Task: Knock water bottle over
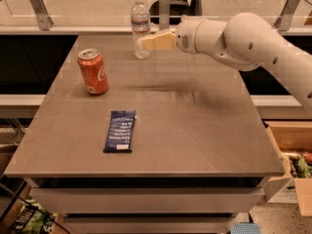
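Note:
The water bottle [140, 26] is a slim clear ribbed bottle with a white cap and a white-blue label. It stands upright at the far edge of the grey table [195, 130], left of centre. My gripper [146, 42] reaches in from the right on a white arm, and its cream fingertips overlap the bottle's lower half at its right side. I cannot tell whether they touch it.
An orange soda can [93, 71] stands upright at the table's left. A dark blue snack bar [120, 130] lies flat in front of it. A glass rail with metal posts [165, 4] runs behind the table. A cardboard box [292, 165] sits on the floor at the right.

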